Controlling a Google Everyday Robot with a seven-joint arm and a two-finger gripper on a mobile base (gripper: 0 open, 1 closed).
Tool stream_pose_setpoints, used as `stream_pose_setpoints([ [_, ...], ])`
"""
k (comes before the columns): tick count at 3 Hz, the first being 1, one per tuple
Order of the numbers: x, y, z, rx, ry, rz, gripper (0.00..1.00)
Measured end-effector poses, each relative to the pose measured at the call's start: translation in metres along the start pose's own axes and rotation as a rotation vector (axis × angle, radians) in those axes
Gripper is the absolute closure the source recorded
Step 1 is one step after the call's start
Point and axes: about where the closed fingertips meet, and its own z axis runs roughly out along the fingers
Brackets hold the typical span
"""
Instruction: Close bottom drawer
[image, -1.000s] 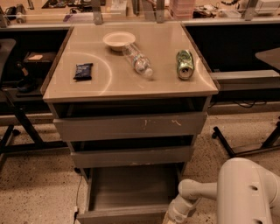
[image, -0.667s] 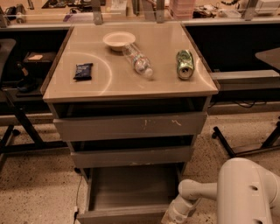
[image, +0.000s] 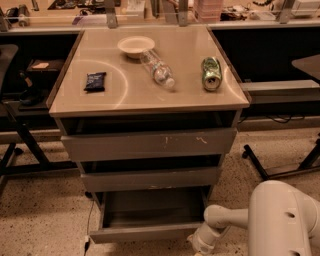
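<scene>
One camera, high on the near side, looks down and away, fairly close to the grey three-drawer bench (image: 175, 92) with a beige top. The gripper (image: 199, 246) sits at the near edge, just right of the open grey bottom drawer (image: 145, 233).

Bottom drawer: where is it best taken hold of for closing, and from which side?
Press on the flat front panel of the bottom drawer, coming from the front. It stands pulled out and shows no handle, so probably pushing suits better than gripping. The gripper is low beside the panel's right end.
</scene>
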Motion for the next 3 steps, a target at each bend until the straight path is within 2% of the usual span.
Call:
stream_pose_setpoints([
  [1, 0.0, 0.0, 0.0, 0.0, 0.0, 0.0, 0.14],
  [3, -0.0002, -0.0005, -0.0003, 0.002, -0.005, -0.005, 0.62],
])
